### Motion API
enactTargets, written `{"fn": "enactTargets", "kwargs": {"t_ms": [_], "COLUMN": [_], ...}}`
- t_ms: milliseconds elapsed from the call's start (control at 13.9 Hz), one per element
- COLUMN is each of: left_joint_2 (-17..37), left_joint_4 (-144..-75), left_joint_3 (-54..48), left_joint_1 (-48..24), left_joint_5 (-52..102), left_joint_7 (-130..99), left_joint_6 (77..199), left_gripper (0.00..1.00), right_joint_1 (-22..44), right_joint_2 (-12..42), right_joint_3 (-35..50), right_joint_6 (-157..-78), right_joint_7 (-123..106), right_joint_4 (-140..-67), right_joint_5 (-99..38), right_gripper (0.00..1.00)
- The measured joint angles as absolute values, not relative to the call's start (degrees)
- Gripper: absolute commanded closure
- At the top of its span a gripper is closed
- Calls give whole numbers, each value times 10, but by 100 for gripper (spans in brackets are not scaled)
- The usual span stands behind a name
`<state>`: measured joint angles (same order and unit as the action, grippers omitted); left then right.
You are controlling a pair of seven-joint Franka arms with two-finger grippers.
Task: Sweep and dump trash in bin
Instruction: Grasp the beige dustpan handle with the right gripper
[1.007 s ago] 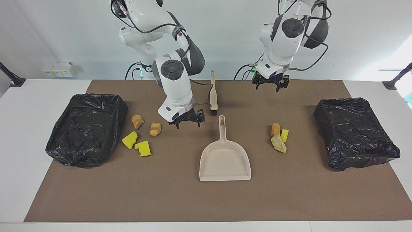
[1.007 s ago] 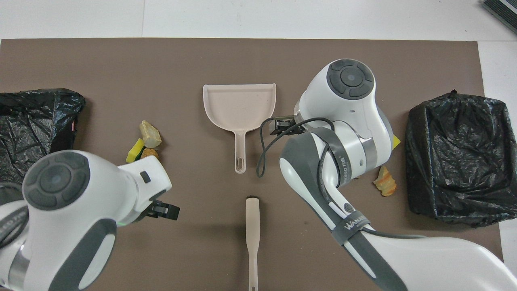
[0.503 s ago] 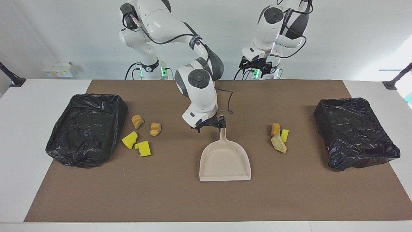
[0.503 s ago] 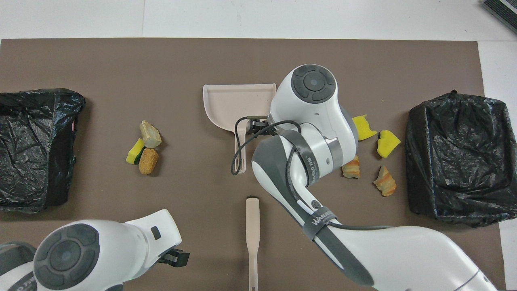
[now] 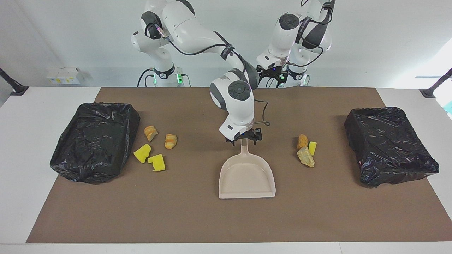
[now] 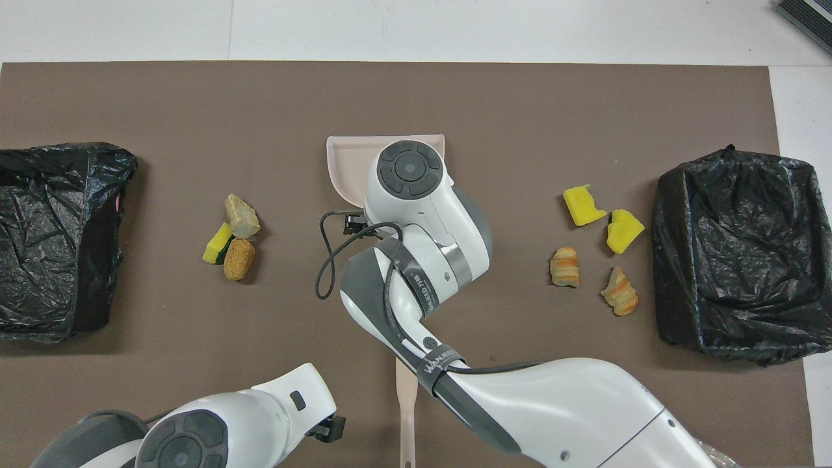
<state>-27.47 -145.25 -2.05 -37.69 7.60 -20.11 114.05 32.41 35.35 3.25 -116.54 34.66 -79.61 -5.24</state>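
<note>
- Dustpan (image 5: 247, 175) lies mid-surface; right end effector (image 5: 243, 138) sits at its handle, grip unclear.
- Trash (image 5: 155, 146) lies beside the dustpan, toward both bins.
- Left end effector (image 5: 271, 73) waits high, grip unclear.

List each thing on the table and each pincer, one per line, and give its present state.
Dustpan: flat on the mat, empty.
Brush: lying on the mat, untouched.
Two bins: bag-lined, open.
Trash: loose, unswept, in two clusters.
Right pincer: open, straddling the dustpan's handle.
Left pincer: raised, waiting.
</note>
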Motion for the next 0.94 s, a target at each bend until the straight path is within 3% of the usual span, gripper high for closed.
{"fn": "enactTargets", "kwargs": {"t_ms": [144, 288, 935], "left_joint_2": [-275, -275, -259], "left_joint_4": [-1454, -1454, -1454], "left_joint_3": [-20, -20, -20], "left_joint_1": [-377, -377, -389], "left_joint_5": [76, 76, 87], "left_joint_7": [-201, -201, -213], "left_joint_6": [1142, 1142, 1165], "left_gripper": [0, 0, 0], "right_joint_1": [324, 324, 295], "right_joint_2": [353, 353, 303], "right_joint_3": [32, 32, 28], "right_joint_6": [-1165, -1165, -1146], "right_joint_7": [347, 347, 309], "right_joint_4": [-805, -813, -813], "right_joint_5": [-52, -52, -53], "right_gripper": [63, 100, 100]}}
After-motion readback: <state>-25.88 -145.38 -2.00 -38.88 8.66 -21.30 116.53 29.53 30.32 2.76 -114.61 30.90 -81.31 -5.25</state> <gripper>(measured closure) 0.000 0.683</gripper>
